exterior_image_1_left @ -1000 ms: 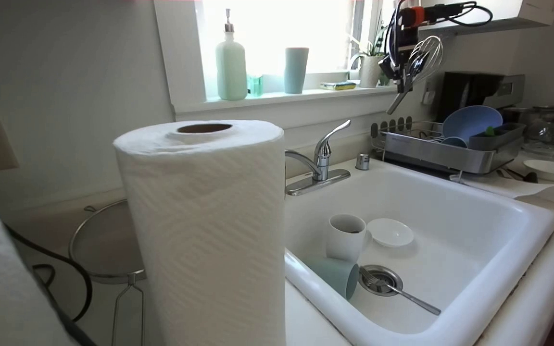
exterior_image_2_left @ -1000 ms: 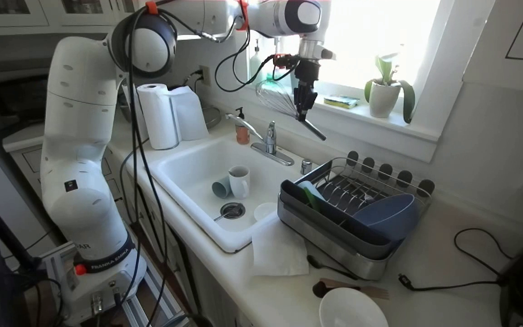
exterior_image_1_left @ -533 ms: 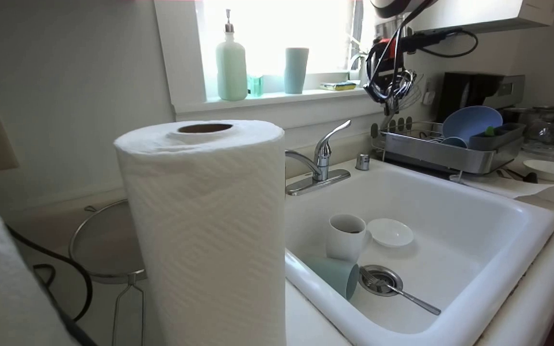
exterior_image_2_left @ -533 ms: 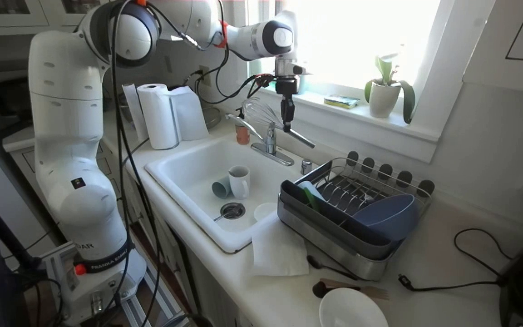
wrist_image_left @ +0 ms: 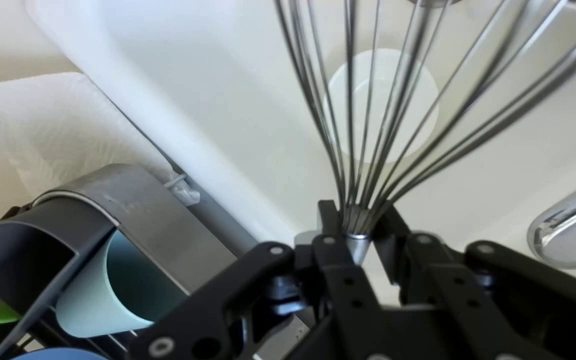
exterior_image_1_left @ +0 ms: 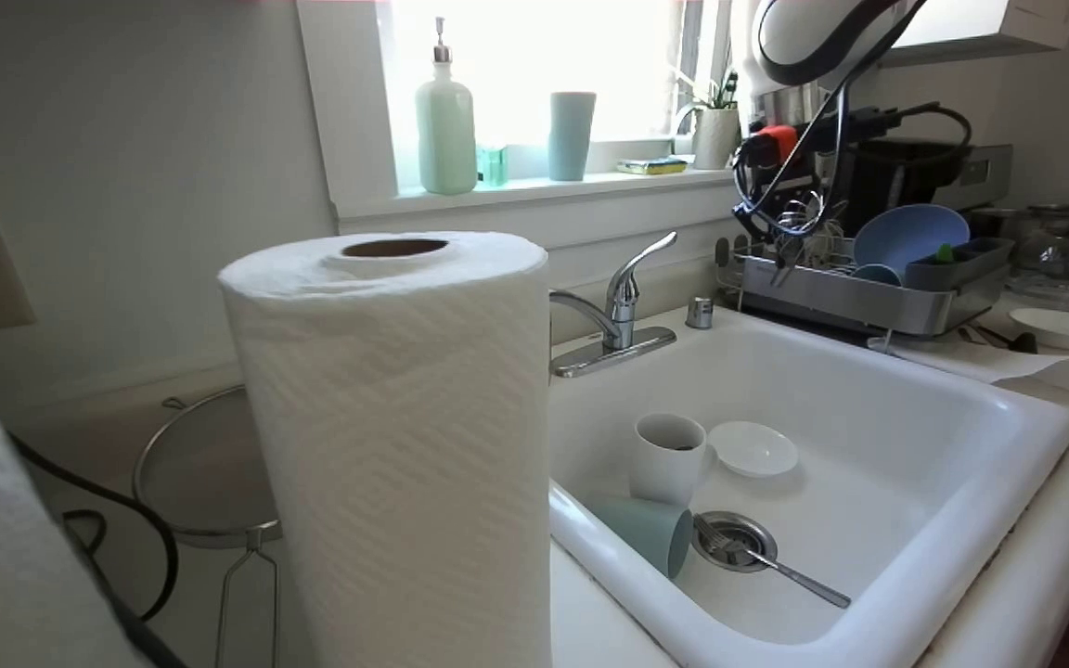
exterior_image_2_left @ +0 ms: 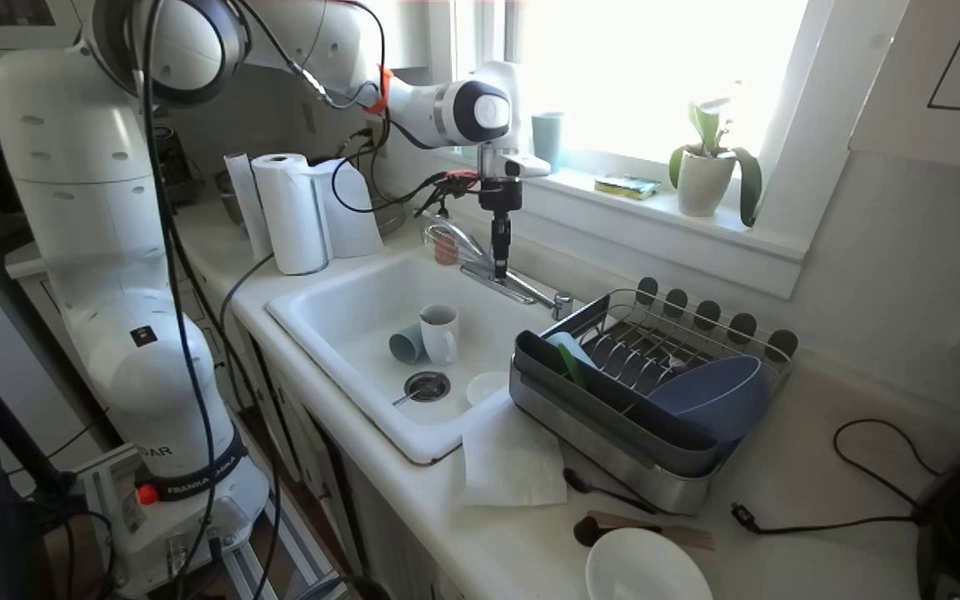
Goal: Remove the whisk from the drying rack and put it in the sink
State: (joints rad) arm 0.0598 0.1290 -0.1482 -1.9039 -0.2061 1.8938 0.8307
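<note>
My gripper (wrist_image_left: 359,220) is shut on the whisk (wrist_image_left: 358,245), holding it at the top of its metal handle where the wires begin. The wire loops fan out over the sink (wrist_image_left: 193,135) in the wrist view. In an exterior view the gripper (exterior_image_2_left: 500,268) hangs in front of the faucet, above the sink's back edge, and the whisk handle (exterior_image_2_left: 537,292) slants down toward the drying rack (exterior_image_2_left: 597,425). In an exterior view the whisk (exterior_image_1_left: 813,223) is partly hidden by cables, in front of the drying rack (exterior_image_1_left: 869,297). The whisk is clear of the rack.
The chrome faucet (exterior_image_1_left: 623,288) stands at the sink's back rim. In the sink are a white mug (exterior_image_1_left: 664,473), a teal cup (exterior_image_1_left: 641,529), a small white plate (exterior_image_1_left: 753,450) and a fork (exterior_image_1_left: 804,580). The rack holds a blue bowl (exterior_image_2_left: 713,400). A paper towel roll (exterior_image_2_left: 288,217) stands beyond the sink.
My gripper has come down with the whisk in its grasp and shifted away from the rack side, toward the faucet. The dishes and rack have not moved.
</note>
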